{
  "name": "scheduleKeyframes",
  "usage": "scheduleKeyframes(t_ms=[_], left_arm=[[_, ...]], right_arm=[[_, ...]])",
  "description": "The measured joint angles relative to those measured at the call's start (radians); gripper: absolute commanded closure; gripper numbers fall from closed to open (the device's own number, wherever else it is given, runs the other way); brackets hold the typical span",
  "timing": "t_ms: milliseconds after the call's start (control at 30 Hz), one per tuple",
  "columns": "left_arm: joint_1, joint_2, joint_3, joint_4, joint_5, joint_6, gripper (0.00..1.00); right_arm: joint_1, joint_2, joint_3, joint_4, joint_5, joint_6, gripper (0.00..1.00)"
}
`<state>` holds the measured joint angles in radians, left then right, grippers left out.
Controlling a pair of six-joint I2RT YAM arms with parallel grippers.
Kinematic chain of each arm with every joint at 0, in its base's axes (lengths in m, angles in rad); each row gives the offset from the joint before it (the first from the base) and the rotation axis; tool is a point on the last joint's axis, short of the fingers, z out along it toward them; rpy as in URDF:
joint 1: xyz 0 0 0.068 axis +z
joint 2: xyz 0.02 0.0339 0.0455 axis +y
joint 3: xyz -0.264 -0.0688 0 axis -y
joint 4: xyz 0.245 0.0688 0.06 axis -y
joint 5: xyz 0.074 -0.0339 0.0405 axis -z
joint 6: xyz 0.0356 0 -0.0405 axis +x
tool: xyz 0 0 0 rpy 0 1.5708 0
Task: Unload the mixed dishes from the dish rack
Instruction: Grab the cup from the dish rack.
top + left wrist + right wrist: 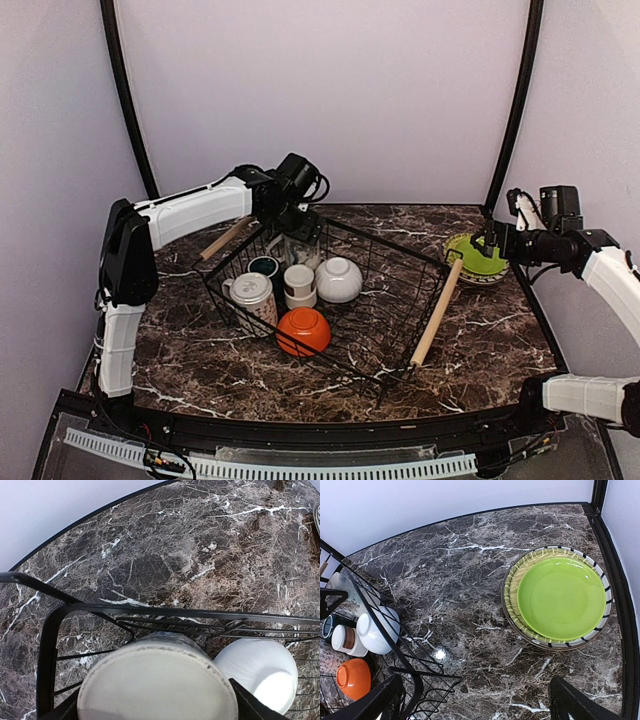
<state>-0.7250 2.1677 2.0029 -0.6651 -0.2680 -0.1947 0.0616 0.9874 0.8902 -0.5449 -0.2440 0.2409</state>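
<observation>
From the top camera, the dish rack [385, 243] stands mid-way across the marble table [490, 340], its right wooden handle [436, 312] along one side and its left wooden handle [225, 238] along the opposite side; inside it are an orange bowl [304, 330], a white bowl [339, 280], a patterned mug [251, 296], a dark green cup [264, 266] and a small white cup [299, 284] with a brown band; the left gripper [300, 232] reaches down into the rack's far corner onto a pale grey cup [301, 252]; the right gripper [487, 243] hangs over a stack of plates outside the rack at the table's far right, a lime-green plate [476, 255] on top

From the left wrist camera, the pale grey cup fills the lower frame, seen end-on, with a dark finger [62, 711] just beside its wall on either side; the jaws straddle it, but whether they press on it I cannot tell; the white bowl sits just beside the cup, within the rack's rim

From the right wrist camera, the fingers [385, 700] stand wide apart with nothing between them, only bare marble below; the lime-green plate rests on a woven yellow plate [512, 587], itself on a striped plate [570, 644]; the rack's corner shows at the left edge, with the white bowl, small white cup and orange bowl inside
</observation>
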Motion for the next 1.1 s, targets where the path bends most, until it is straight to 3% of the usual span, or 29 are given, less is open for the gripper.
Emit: scheduleKeyframes(t_ms=[200, 467, 733, 1100], left_arm=[[0.000, 0.019, 0.060, -0.064, 0.022, 0.003, 0.54], [0.000, 0.025, 0.138, -0.145, 0.041, 0.012, 0.62], [0.000, 0.022, 0.144, -0.164, 0.059, 0.014, 0.74], [0.000, -0.145, 0.151, -0.177, 0.162, -0.001, 0.83]], right_arm=[[0.003, 0.000, 0.013, -0.013, -0.001, 0.004, 0.01], [0.004, 0.000, 0.032, -0.021, -0.003, 0.005, 0.01], [0.016, 0.004, 0.049, -0.032, -0.009, 0.010, 0.01], [0.024, 0.003, 0.104, -0.005, -0.109, 0.050, 0.01]])
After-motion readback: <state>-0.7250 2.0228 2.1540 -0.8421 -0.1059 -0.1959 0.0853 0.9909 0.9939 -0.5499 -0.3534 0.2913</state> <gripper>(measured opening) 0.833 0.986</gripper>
